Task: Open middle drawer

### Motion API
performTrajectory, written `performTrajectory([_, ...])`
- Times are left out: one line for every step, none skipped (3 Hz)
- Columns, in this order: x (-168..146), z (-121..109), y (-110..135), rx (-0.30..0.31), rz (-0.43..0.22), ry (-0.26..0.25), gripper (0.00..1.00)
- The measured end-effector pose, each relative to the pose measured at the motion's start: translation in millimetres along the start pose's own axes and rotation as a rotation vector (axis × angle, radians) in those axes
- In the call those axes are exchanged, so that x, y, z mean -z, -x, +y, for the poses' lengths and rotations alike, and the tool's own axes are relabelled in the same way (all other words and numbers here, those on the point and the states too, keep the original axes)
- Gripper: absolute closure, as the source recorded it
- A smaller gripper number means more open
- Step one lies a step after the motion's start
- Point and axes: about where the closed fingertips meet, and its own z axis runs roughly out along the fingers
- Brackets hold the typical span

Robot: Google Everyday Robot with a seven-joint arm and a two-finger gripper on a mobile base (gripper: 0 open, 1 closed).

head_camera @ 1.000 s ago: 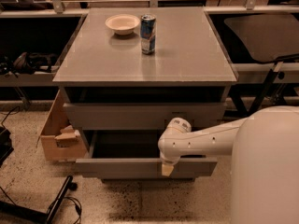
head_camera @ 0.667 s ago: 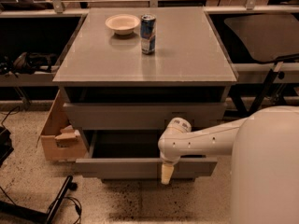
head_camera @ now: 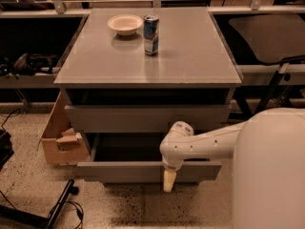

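The grey cabinet [head_camera: 147, 56] has a closed upper drawer front [head_camera: 143, 118]. Below it the middle drawer [head_camera: 119, 171] stands pulled out toward me, and its dark box interior [head_camera: 124, 149] shows. My gripper [head_camera: 168, 181] hangs from the white arm [head_camera: 209, 142]. It points down in front of the drawer's front panel, right of centre, with its tip just below the panel's lower edge. Any lower drawer is hidden under the open one.
A white bowl [head_camera: 125, 24] and a blue can [head_camera: 151, 28] stand on the cabinet top. A cardboard box [head_camera: 59, 140] sits on the floor at the cabinet's left. A black stand and cables [head_camera: 59, 206] lie at the lower left. My white body [head_camera: 269, 171] fills the lower right.
My gripper has dropped a little in front of the drawer panel. The drawer stays pulled out by the same amount.
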Motion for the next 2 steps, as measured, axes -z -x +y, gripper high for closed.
performTrajectory([-12,44,-10,-0.029,-0.002,0.077,0.18])
performTrajectory([-12,81,-26,-0.055,0.016,0.128,0.41])
